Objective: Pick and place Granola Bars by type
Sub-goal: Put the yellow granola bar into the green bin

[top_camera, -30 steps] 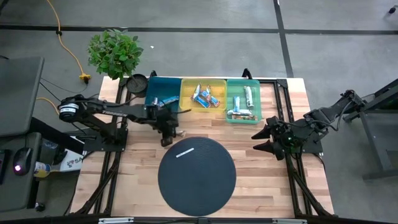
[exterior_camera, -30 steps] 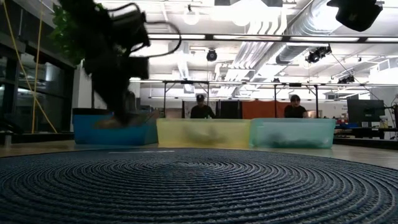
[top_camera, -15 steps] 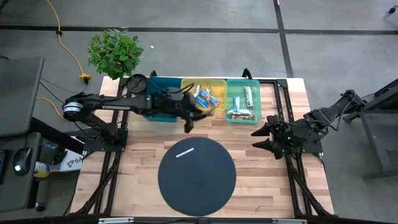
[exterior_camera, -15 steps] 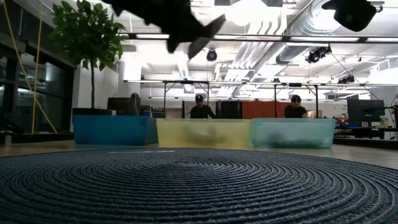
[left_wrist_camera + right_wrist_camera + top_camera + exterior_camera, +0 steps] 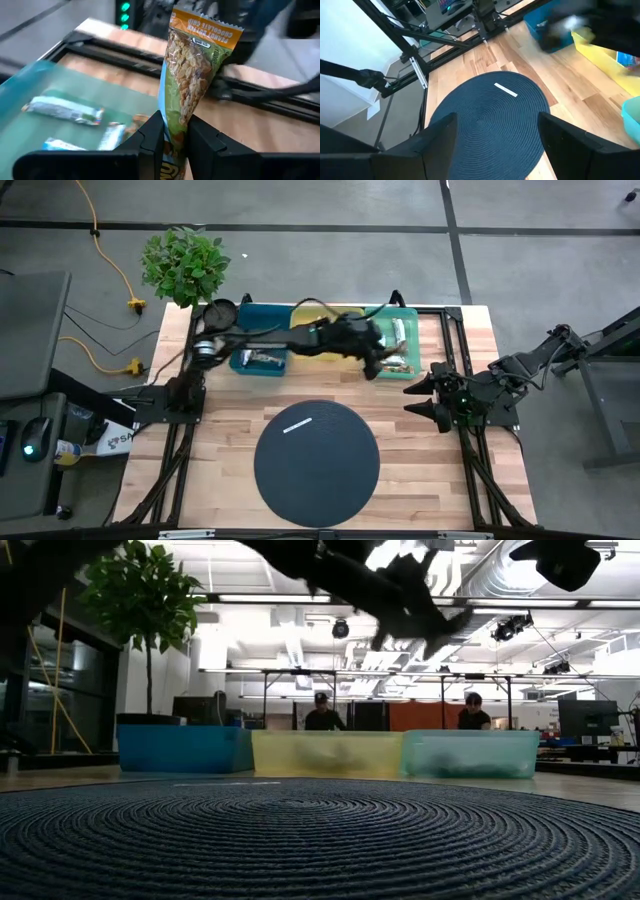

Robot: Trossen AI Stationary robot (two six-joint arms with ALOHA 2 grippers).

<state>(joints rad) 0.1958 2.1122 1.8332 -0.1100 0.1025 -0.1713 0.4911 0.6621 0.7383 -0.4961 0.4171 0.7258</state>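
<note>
From the high view, the left arm is stretched way across the far side of the table, and the left gripper (image 5: 375, 367) sits over the near edge of the green bin (image 5: 408, 315). You can't really make out what it's carrying from up there. The blue bin (image 5: 262, 314) has a bar or two in it, and the yellow bin (image 5: 300, 315) is mostly hidden under the arm. The thin white strip (image 5: 298, 424) lies on the round dark mat (image 5: 317, 465). The right gripper (image 5: 420, 399) waits at the right side, fingers spread wide.

The low view only gives a dark blur of the arm up high above the three bins, with two people way back in the room.

The left wrist view is where you actually get the goods: the fingers (image 5: 152, 135) are pinching a granola bar (image 5: 192, 75) by its lower end, so it stands upright between them, green and orange wrapper with peanuts on it. Below it is the green bin with silver-white bars (image 5: 65, 110) lying inside.

The right wrist view shows the mat and strip from the side, with the open fingers (image 5: 439, 137) framing it.

Compared to a second ago, the left gripper has swung from near the blue bin, past the yellow, over to the green one. The right arm hasn't budged.
</note>
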